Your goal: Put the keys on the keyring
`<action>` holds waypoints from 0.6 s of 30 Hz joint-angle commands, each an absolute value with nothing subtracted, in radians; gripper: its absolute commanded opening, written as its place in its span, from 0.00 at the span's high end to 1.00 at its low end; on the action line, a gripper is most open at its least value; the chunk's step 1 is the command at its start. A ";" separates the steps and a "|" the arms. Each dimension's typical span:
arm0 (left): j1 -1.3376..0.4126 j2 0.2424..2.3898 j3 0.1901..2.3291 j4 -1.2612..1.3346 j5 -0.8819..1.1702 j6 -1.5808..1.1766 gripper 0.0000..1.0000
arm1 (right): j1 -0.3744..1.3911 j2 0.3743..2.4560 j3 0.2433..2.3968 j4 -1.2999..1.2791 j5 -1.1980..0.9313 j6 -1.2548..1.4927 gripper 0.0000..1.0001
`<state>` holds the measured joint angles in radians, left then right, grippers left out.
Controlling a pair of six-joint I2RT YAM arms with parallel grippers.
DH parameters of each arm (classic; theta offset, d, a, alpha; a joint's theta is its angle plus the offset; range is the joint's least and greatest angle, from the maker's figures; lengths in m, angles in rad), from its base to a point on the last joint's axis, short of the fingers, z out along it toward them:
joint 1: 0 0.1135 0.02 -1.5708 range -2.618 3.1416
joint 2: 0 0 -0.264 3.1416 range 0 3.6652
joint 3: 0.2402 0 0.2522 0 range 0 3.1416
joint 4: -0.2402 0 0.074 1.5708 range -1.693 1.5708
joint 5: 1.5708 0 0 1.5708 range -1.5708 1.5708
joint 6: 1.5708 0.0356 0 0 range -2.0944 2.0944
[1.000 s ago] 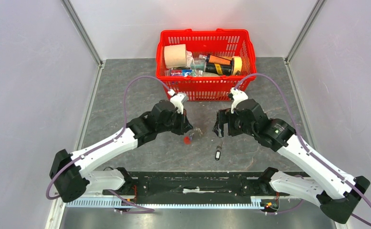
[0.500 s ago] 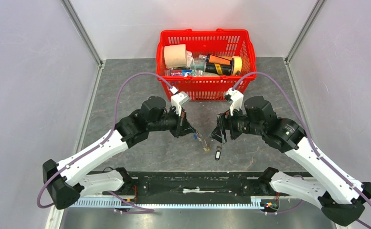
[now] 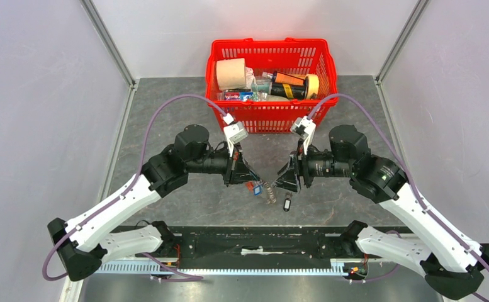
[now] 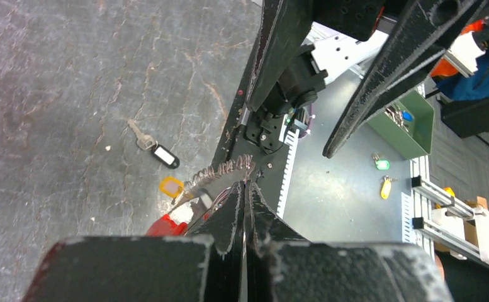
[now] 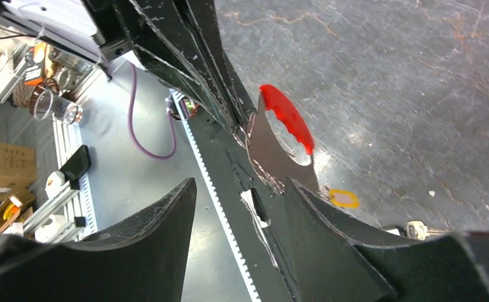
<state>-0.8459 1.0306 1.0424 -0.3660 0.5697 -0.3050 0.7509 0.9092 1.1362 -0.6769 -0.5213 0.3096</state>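
Near front edge of mottled grey bench (image 3: 166, 113), lilac walls (image 3: 40, 94) | left pincer (image 3: 247, 180) clamped on red-strapped coiled keyring (image 3: 264, 189) | right pincer (image 3: 284, 183) part-open, empty

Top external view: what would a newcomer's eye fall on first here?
First the bright red plastic basket, filled with items, at the grey table's far edge. Then, at the centre, the shut left gripper holds a small keyring of red strap and silvery coil before the open right gripper. A slim key with a black tag lies on the table close by.
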 commanded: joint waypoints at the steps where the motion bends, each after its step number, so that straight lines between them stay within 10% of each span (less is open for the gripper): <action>1: -0.853 0.993 1.103 -0.328 0.669 -0.250 0.98 | 0.756 0.887 1.196 -0.602 -0.595 0.290 0.40; 18: -0.859 1.050 1.255 -0.542 0.484 -0.177 0.98 | 0.755 0.912 1.204 -0.587 -0.447 0.339 0.42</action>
